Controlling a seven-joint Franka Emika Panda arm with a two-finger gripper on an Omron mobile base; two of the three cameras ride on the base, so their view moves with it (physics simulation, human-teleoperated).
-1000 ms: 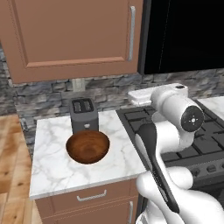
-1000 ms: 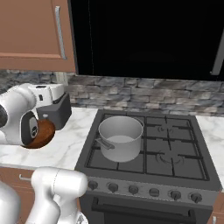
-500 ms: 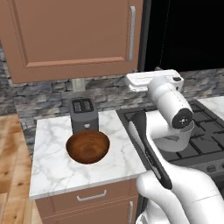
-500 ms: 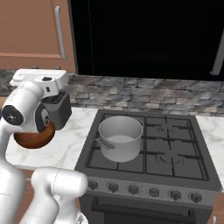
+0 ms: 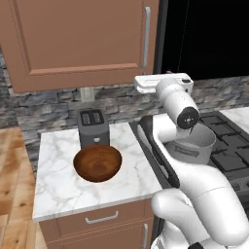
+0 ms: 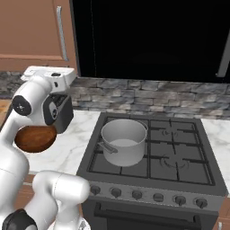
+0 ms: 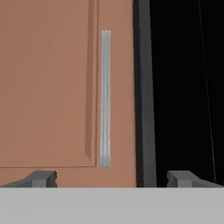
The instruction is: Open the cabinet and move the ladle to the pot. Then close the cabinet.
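Note:
The cabinet (image 5: 82, 39) is a reddish-brown wall unit, and its door is shut. Its long silver handle (image 5: 147, 36) runs down the door's right edge. In the hand view the door (image 7: 48, 87) and the handle (image 7: 105, 98) stand straight ahead. My gripper (image 7: 111, 178) faces them, open, with nothing between its fingertips (image 7: 41, 178). My white hand (image 5: 163, 82) hangs just below the door's lower right corner. The silver pot (image 6: 123, 141) stands without a lid on the stove's front left burner. The ladle is hidden.
A dark wooden bowl (image 5: 97, 163) and a grey toaster (image 5: 93, 126) stand on the marble counter (image 5: 58, 189) left of the stove (image 6: 152, 166). Drawers (image 5: 102, 219) sit below the counter. A black microwave (image 6: 148, 40) lies right of the cabinet.
My hand has risen from above the stove to the cabinet door's lower right corner. The gripper stays open. The bowl, toaster and pot have not moved.

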